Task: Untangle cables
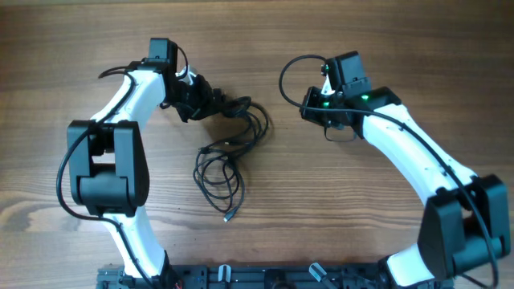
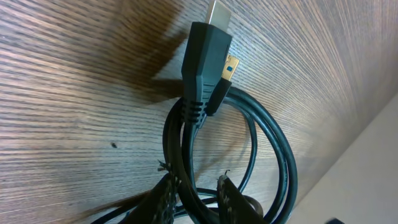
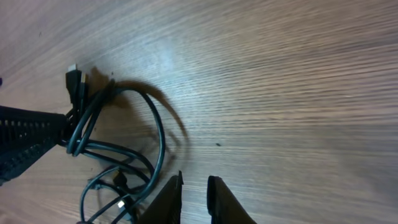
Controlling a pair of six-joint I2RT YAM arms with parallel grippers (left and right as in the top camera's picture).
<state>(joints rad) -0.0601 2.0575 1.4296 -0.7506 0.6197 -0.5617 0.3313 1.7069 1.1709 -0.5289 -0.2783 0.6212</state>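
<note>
The cables (image 1: 233,148) are thin black cords lying in loose loops at the table's middle, with one plug end (image 1: 228,217) trailing toward the front. My left gripper (image 1: 215,104) is shut on the upper end of the bundle. In the left wrist view its fingers (image 2: 194,183) pinch a cord, and a flat black plug with a metal tip (image 2: 205,62) sticks up past a loop. My right gripper (image 1: 309,108) hovers to the right of the cables, apart from them. In the right wrist view its fingers (image 3: 194,179) are nearly together and empty, and the cables (image 3: 124,149) lie to their left.
The wooden table (image 1: 361,217) carries only the cables. The left arm's base (image 1: 188,275) and the right arm's base (image 1: 356,275) stand at the front corners. A black rail (image 1: 257,277) runs along the front edge. The left gripper's body shows in the right wrist view (image 3: 28,140).
</note>
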